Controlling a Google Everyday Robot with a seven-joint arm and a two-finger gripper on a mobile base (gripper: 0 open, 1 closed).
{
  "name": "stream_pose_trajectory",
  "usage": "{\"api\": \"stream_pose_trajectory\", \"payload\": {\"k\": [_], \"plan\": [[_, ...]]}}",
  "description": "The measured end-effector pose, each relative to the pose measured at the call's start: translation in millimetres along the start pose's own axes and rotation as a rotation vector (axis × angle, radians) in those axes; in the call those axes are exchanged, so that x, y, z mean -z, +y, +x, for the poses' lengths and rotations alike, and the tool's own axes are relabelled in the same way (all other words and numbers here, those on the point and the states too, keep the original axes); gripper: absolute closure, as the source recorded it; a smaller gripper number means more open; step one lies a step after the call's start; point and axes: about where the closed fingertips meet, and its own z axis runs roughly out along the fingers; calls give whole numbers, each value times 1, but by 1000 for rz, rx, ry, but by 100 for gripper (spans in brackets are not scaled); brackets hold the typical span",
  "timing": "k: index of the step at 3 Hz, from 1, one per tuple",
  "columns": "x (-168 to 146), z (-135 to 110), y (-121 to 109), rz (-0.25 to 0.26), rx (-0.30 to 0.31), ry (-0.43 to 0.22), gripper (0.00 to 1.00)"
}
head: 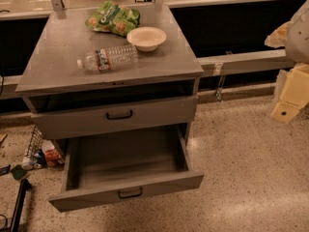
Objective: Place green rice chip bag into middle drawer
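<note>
The green rice chip bag [112,18] lies at the back of the grey cabinet's top [58,57], just left of and behind a bowl. Below the top is a dark slot, then a shut drawer front with a black handle [119,114]. Under it, a drawer [126,157] is pulled far out and is empty inside. My gripper [286,110], cream-coloured, hangs at the right edge of the view, off to the right of the cabinet and higher than its top. It is far from the bag and holds nothing that I can see.
A cream bowl [146,37] and a clear plastic water bottle [108,58] lying on its side share the cabinet top. A wire rack with packets [38,151] and a dark bar [18,207] sit on the speckled floor at the left. A ledge runs behind.
</note>
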Motion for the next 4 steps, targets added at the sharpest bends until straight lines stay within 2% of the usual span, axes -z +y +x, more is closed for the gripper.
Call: {"api": "stream_pose_trajectory", "payload": {"k": [1, 2, 3, 4], "plan": [[0, -1, -2, 7, 0, -1, 0], [-14, -20, -31, 12, -51, -84, 0], [-50, -55, -82, -6, -126, -173, 0], [-81, -90, -133, -9, -194, -290, 0]]}}
